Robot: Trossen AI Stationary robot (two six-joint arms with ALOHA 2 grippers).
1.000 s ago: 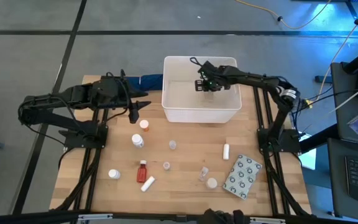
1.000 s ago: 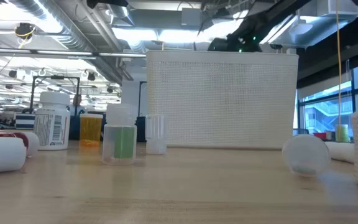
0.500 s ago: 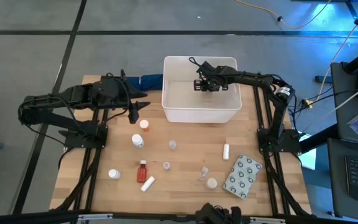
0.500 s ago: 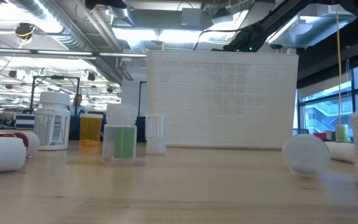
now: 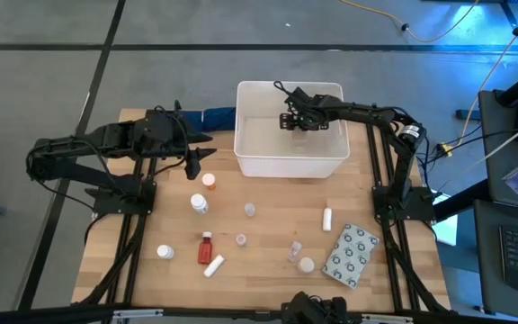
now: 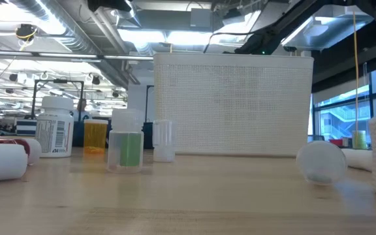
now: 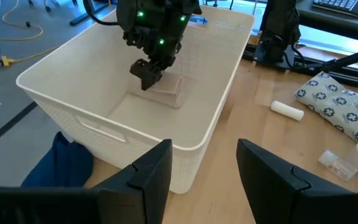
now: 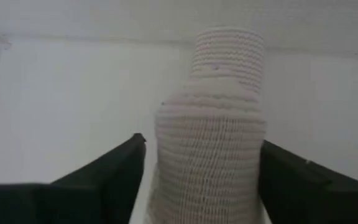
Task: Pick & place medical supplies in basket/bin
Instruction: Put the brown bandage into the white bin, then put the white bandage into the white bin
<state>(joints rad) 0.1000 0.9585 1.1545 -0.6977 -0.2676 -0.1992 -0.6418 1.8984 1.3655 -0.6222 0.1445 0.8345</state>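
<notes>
white gauze roll [image 8: 210,124] lies on the bin [image 5: 250,160] floor, long axis running away between the right gripper [image 7: 146,73] fingers, spread clear of it. left gripper [image 5: 196,162] waits half-open, bench-side.

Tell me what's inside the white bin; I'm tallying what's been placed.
One beige gauze-like roll lies on the white bin floor, the open right gripper just above it. The near wall hides part of the floor, so smaller items there can't be ruled out.
</notes>
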